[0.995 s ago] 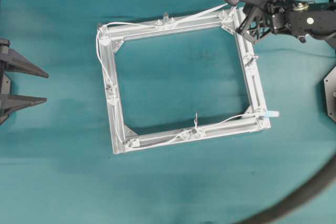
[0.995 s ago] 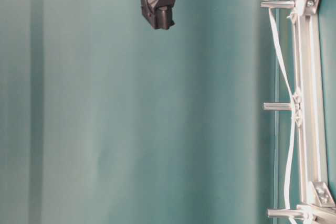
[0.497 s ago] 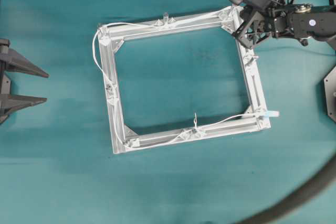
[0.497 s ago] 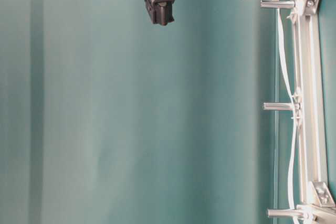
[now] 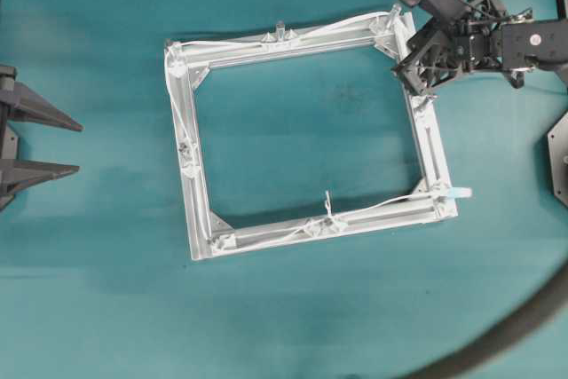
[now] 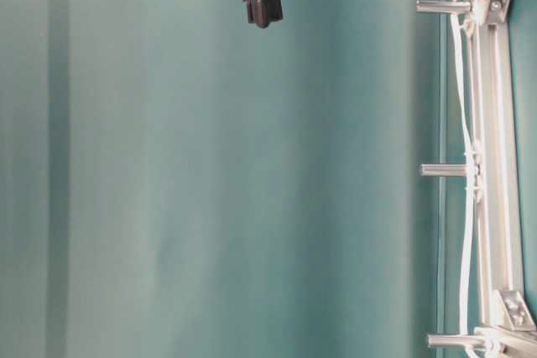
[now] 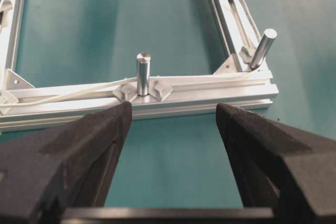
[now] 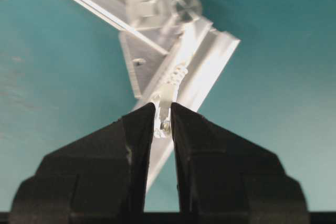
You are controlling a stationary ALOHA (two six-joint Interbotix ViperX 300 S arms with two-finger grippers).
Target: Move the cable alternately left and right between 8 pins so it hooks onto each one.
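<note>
Desk [image 5: 293, 308]: teal surface filling the overhead view.
Hose [image 5: 506, 330]: thick dark grey curve at the 5 o'clock corner.
Frame [image 5: 182, 139]: square silver aluminium, slightly skewed, lying flat mid-desk.
Right gripper [image 8: 163, 124]: over the frame's 1 o'clock corner, fingers pressed nearly together, pinching the cable's end.
Left gripper [image 7: 170, 116]: at the 9 o'clock edge, fingers spread wide, holding nothing.
Cable [image 5: 173, 99]: white cord running around the frame's rails, blue plug at 4 o'clock.
Pins [image 7: 143, 74]: upright silvery pegs on the rails.
</note>
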